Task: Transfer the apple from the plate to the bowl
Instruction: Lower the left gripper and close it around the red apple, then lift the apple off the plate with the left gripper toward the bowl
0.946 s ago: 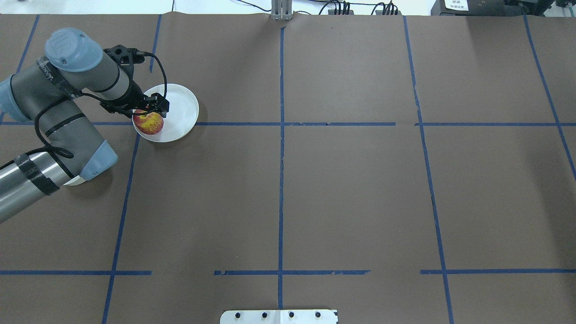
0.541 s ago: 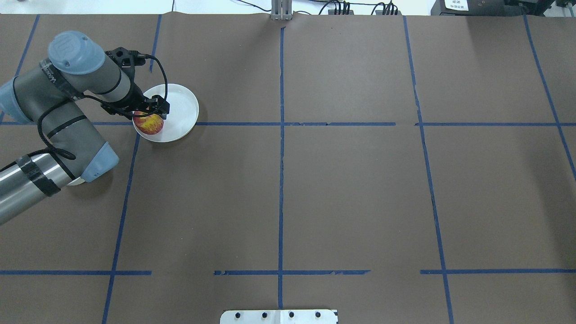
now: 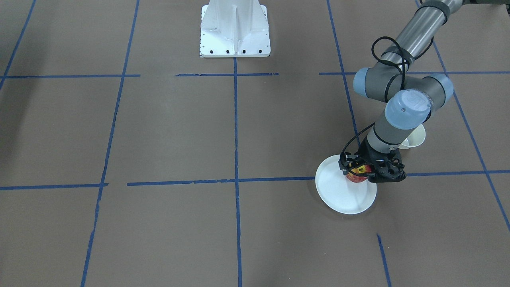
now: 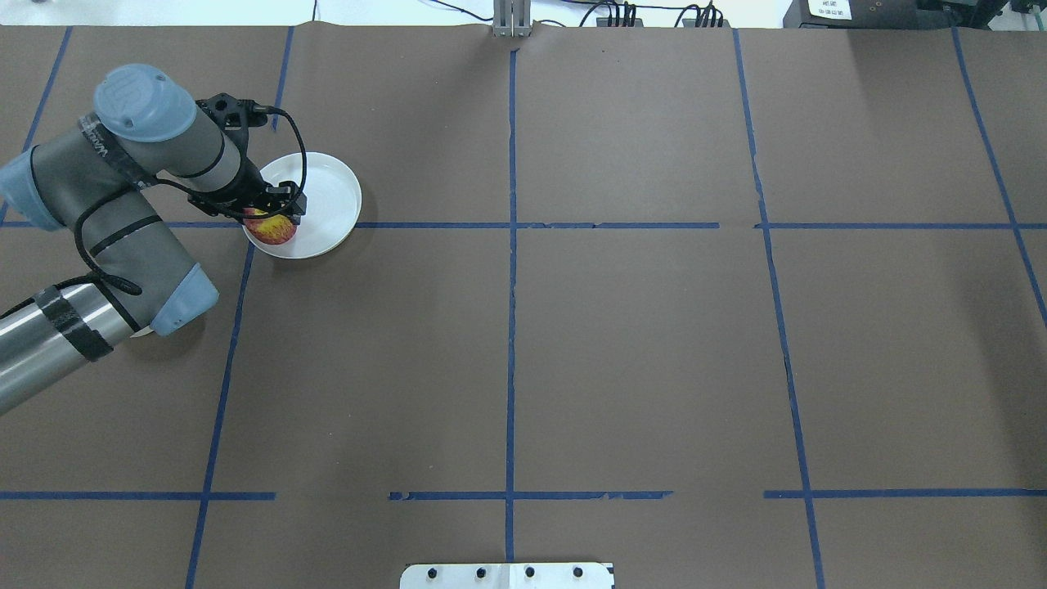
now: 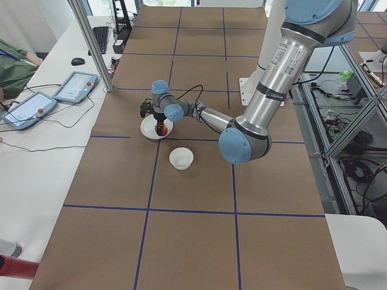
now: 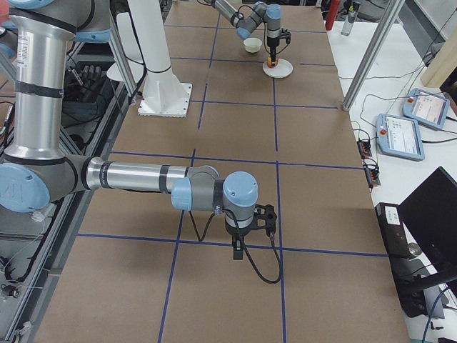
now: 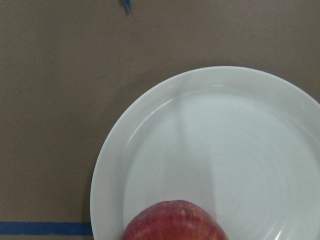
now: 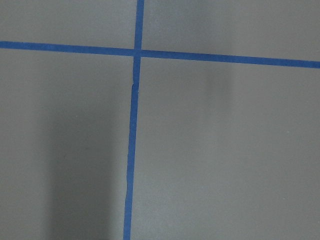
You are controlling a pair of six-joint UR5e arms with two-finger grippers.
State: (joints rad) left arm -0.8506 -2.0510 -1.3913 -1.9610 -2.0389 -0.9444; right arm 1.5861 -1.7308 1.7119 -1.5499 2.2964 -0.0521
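The red and yellow apple (image 4: 268,231) lies on the near-left part of the white plate (image 4: 331,192). My left gripper (image 4: 276,213) is directly over the apple, its open fingers straddling it. In the front view the gripper (image 3: 364,171) covers most of the apple (image 3: 356,177) on the plate (image 3: 342,195). The left wrist view shows the apple's top (image 7: 175,222) at the bottom edge, on the plate (image 7: 225,150). The cream bowl (image 3: 415,139) stands just to the near left of the plate, partly hidden by the arm; it is plain in the left exterior view (image 5: 181,158). My right gripper (image 6: 250,221) hangs far away; I cannot tell its state.
Brown paper with blue tape lines (image 4: 511,225) covers the table. The white robot base plate (image 3: 235,28) stands at the middle of the robot's edge. The left arm's elbow (image 4: 176,298) hangs over the bowl in the overhead view. The right wrist view shows only paper and tape.
My left gripper has come down further over the apple, which it now covers more. The arm's wrist has shifted slightly toward the plate. The apple and plate have stayed in place.
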